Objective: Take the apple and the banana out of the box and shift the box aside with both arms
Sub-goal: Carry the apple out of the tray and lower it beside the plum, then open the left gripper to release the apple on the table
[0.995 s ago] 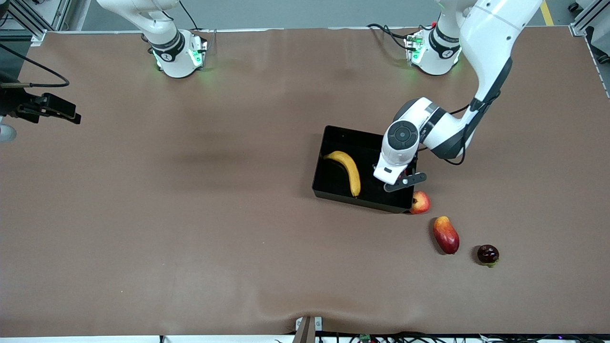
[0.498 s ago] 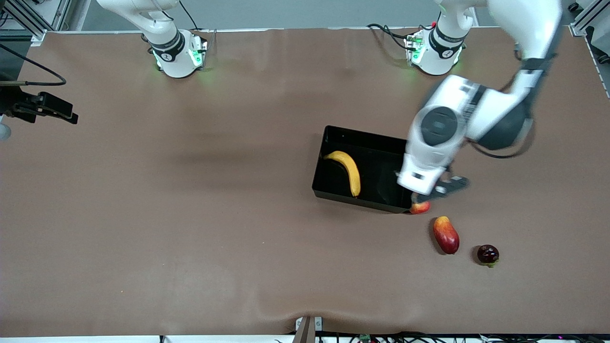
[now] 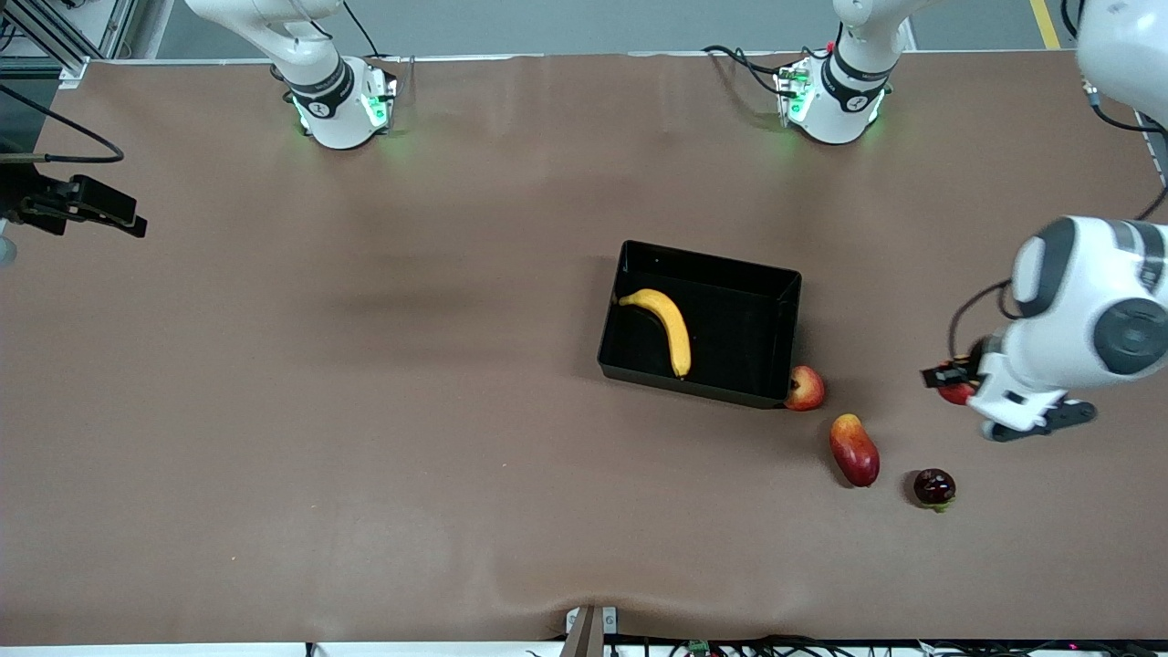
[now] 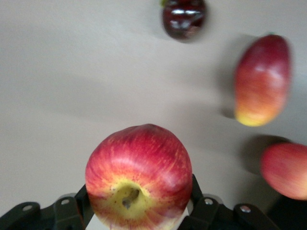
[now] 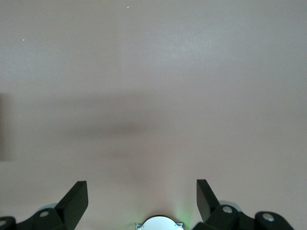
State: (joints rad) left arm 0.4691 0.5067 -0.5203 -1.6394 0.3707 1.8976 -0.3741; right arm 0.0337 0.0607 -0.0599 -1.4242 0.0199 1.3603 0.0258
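My left gripper [image 3: 952, 383] is shut on a red-yellow apple [image 3: 957, 394], held over bare table toward the left arm's end, above the other fruits. In the left wrist view the apple [image 4: 139, 177] fills the space between the fingers [image 4: 199, 191]. The black box [image 3: 741, 321] holds the yellow banana [image 3: 668, 328]. A second apple [image 3: 805, 388] touches the box's corner. The mango [image 3: 854, 449] and the dark purple fruit [image 3: 934, 486] lie nearer the front camera. My right gripper [image 3: 91, 208] is open and empty at the right arm's end, over bare table [image 5: 141, 191].
The left wrist view also shows the mango [image 4: 262, 79], the purple fruit [image 4: 184, 17] and the second apple [image 4: 286, 168] on the table below. The brown table cover [image 3: 365, 411] is smooth near the front edge. The arm bases [image 3: 342, 105] stand along the table's edge.
My left gripper has swung from over the box's corner out toward the left arm's end of the table, carrying the apple. The right arm has barely moved.
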